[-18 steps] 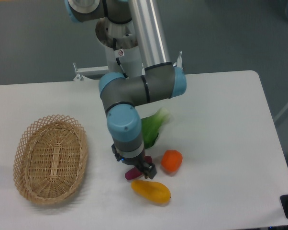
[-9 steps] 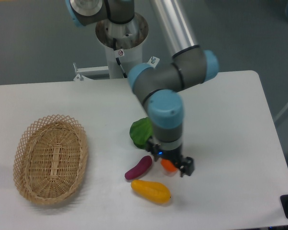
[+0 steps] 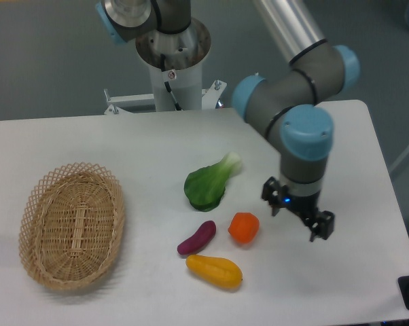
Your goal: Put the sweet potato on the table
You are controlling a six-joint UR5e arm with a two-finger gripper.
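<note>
Since a moment ago the arm has swung off to the right side of the worktop (image 3: 89, 146), leaving the sweet potato (image 3: 196, 238) uncovered and lying free on the white surface. It rests at a slant, its upper end pointing toward the round orange fruit (image 3: 244, 227) just beside it, with a small gap between them. Directly in front of it, close but apart, lies the yellow oblong fruit (image 3: 215, 270). Behind it sits the leafy green vegetable (image 3: 210, 183), its pale stem turned up and to the right. Well to the left stands the oval wicker basket (image 3: 72, 224). The tool (image 3: 301, 219) hangs to the right of the orange fruit, holding nothing; its fingers stand wide apart.
</note>
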